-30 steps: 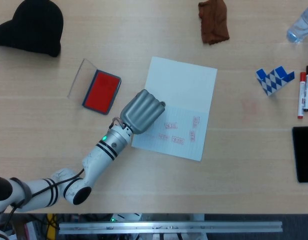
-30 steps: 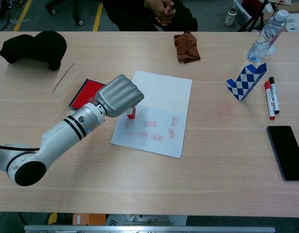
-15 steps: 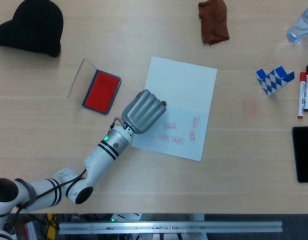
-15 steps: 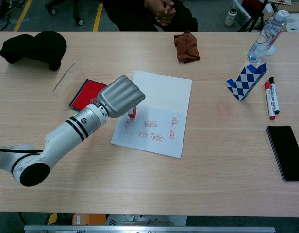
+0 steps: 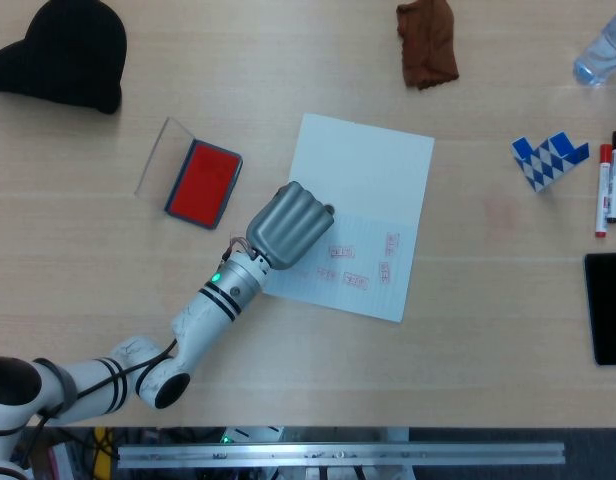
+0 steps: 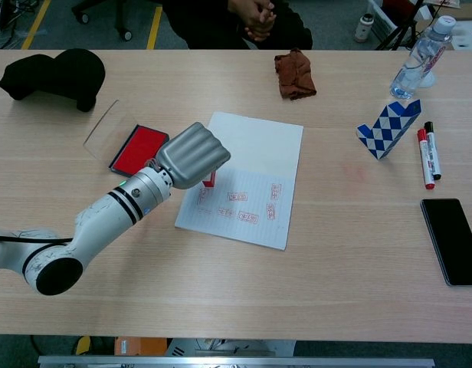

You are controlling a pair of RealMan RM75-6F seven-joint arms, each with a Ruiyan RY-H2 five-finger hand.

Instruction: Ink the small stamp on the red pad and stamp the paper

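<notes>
My left hand (image 5: pixel 286 226) (image 6: pixel 192 156) hovers over the left part of the paper (image 5: pixel 373 180) (image 6: pixel 255 146), fingers curled around the small red stamp (image 6: pixel 209 179). Only the stamp's lower end shows under the hand in the chest view; the head view hides it. Several red stamp marks (image 5: pixel 350 266) (image 6: pixel 247 205) lie on the lined lower half of the sheet. The red ink pad (image 5: pixel 203 182) (image 6: pixel 138 148) sits open left of the paper, its clear lid (image 5: pixel 160 156) (image 6: pixel 102 125) lying beside it. My right hand is out of both views.
A black cap (image 5: pixel 63 50) lies at the far left, a brown cloth (image 5: pixel 426 42) at the back. A blue-white checkered block (image 5: pixel 549 157), markers (image 5: pixel 608 182), a phone (image 5: pixel 608 306) and a water bottle (image 5: pixel 601 55) occupy the right side. A seated person (image 6: pixel 247 19) is beyond the table.
My left hand has lowered slightly over the paper, still holding the stamp, which now sits above the sheet. The ink pad and paper have not moved.
</notes>
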